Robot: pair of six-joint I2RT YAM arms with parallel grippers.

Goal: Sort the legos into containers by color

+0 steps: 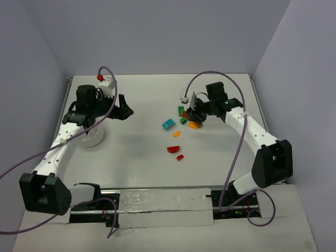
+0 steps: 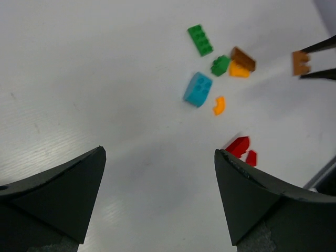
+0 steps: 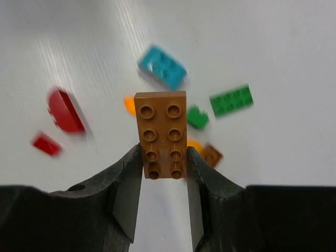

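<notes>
Seen from above, the white bowl (image 1: 95, 138) sits at the left, mostly hidden under the left arm (image 1: 58, 149), so its compartments cannot be made out. The left gripper (image 1: 125, 109) hangs just beyond it, its opening unreadable from here. The right gripper (image 1: 196, 114) is raised well above the loose legos (image 1: 173, 149) mid-table (image 1: 142, 94), covering part of the cluster. The left wrist view shows its own fingers (image 2: 65, 194) spread wide with nothing between them. Farther off lie a cyan brick (image 2: 198, 88) and green, orange and red pieces, and at the right edge two thin fingertips (image 2: 321, 46), cut off, pinch a brown brick (image 2: 301, 62). In the right wrist view that brown brick is clamped between both fingers, with blurred pieces beyond it and an orange one half hidden behind it.
</notes>
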